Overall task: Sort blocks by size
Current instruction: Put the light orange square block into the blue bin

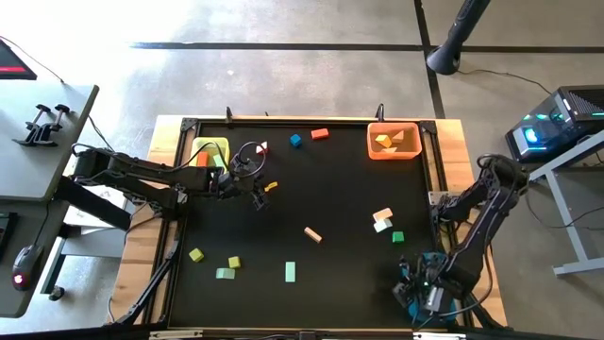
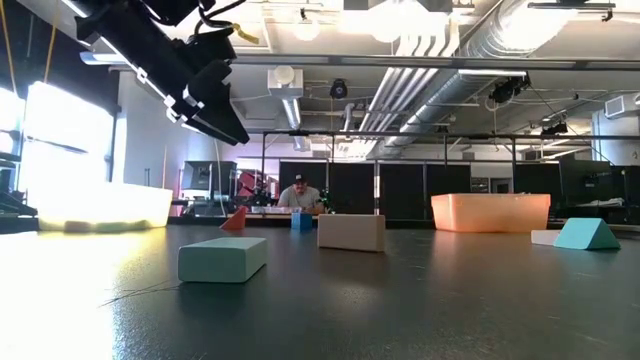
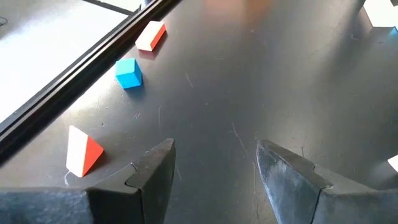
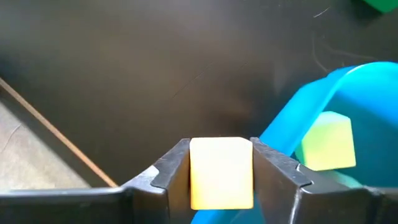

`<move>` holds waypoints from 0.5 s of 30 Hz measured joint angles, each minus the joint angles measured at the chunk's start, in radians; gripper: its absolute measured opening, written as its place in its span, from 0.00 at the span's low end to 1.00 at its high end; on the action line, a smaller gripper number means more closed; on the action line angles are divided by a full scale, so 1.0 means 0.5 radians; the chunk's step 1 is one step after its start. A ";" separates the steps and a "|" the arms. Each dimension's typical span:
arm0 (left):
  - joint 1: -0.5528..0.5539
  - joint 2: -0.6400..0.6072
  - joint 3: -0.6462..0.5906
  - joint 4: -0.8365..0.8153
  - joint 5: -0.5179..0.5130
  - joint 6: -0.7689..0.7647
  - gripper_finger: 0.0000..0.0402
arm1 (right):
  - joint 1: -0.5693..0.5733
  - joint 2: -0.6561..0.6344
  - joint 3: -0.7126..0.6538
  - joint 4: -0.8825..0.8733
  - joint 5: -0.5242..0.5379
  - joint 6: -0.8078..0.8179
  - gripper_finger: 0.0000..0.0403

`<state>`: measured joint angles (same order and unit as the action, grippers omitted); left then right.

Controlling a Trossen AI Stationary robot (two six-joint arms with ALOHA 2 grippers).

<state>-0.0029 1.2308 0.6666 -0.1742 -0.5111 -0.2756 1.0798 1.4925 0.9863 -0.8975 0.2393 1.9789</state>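
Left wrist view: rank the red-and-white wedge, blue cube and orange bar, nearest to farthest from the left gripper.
Left gripper is open and empty over the mat.
1. Red-and-white wedge: nearest, just off one finger, beside the table's edge rail.
2. Blue cube: farther along the same rail.
3. Orange bar: farthest, just past the cube, lying close to the rail.

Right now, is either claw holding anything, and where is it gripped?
The right claw pinches a yellow block by two opposite sides. The left claw is open, holding nothing.
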 joint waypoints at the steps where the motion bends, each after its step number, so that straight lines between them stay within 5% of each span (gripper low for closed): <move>1: 0.000 0.000 0.000 -0.001 0.000 0.000 0.53 | 0.001 0.000 0.022 -0.016 -0.009 -0.006 0.33; 15: 0.000 0.000 0.000 -0.001 0.002 0.000 0.53 | 0.017 0.000 0.198 -0.171 0.006 -0.032 0.35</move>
<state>-0.0029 1.2308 0.6666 -0.1745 -0.5098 -0.2756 1.0885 1.4925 1.0855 -0.9829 0.2422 1.9630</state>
